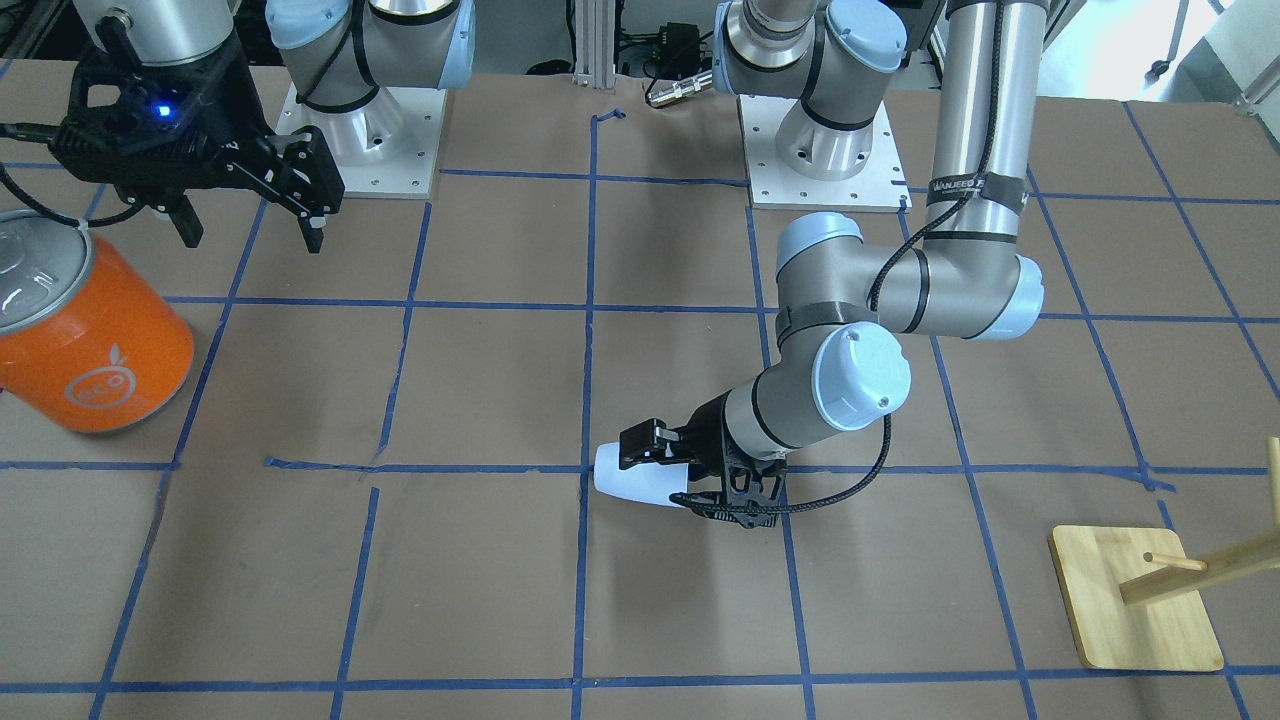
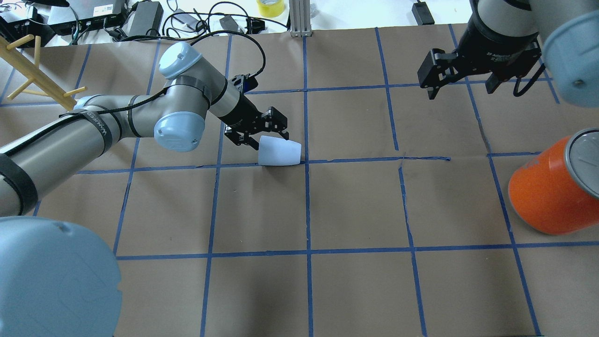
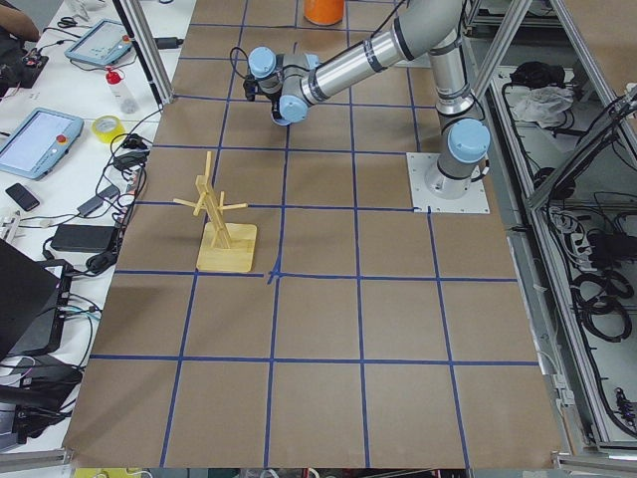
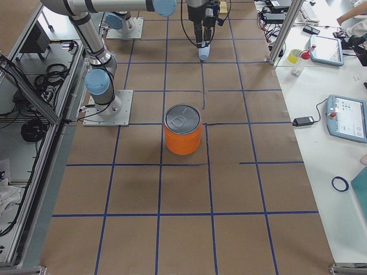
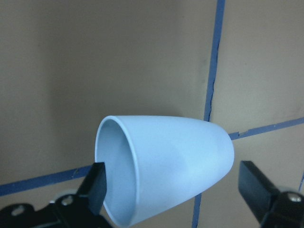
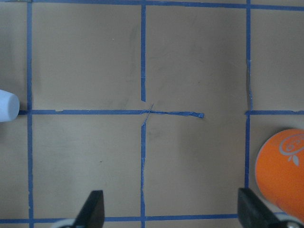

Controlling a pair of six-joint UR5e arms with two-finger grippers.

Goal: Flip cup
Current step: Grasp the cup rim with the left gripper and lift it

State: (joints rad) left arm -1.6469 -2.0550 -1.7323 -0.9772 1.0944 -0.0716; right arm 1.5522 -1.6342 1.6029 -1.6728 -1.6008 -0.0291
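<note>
The pale blue-white cup (image 2: 279, 151) lies on its side on the brown table, on a blue tape line near the middle. It also shows in the front view (image 1: 632, 481). In the left wrist view the cup (image 5: 166, 166) has its mouth toward the left finger (image 5: 95, 187) and its base toward the right finger, with a gap before that finger. My left gripper (image 2: 269, 139) is open, low at the table, with the cup just below its fingers. My right gripper (image 2: 459, 92) is open and empty, raised above the table far from the cup.
A large orange can (image 2: 547, 196) with a silver top stands on the robot's right side, below the right gripper. A wooden peg rack (image 1: 1135, 600) stands on the robot's far left. The table (image 2: 355, 210) is brown paper with a blue tape grid.
</note>
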